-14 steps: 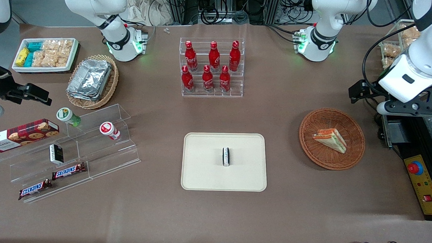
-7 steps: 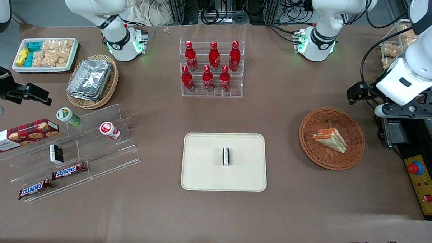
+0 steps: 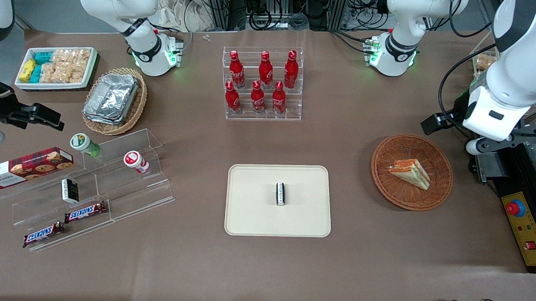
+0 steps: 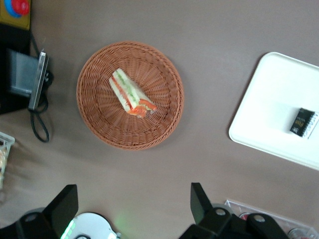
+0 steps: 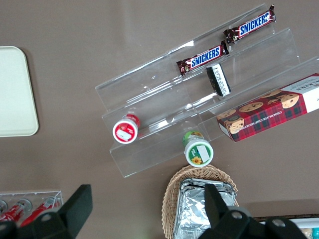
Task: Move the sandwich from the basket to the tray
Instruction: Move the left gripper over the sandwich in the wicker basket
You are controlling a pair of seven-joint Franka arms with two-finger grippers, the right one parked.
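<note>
Gripper (image 4: pixel 134 206) is hanging spread wide and empty, well apart from the sandwich (image 3: pixel 409 172) lying in the basket (image 3: pixel 440 192) at right-centre of the front view, long axis running diagonally toward the tray (image 3: pixel 247 221).

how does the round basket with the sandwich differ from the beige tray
The basket is round, reddish-brown woven wicker; the tray is a flat, smooth cream rectangle with rounded corners. The basket holds the sandwich; the tray holds only a small dark packet. The basket lies toward the working arm's end, with the open tool poised above the table beside it; the tray sits mid-table. Both are shallow and rest on the brown table.
</note>
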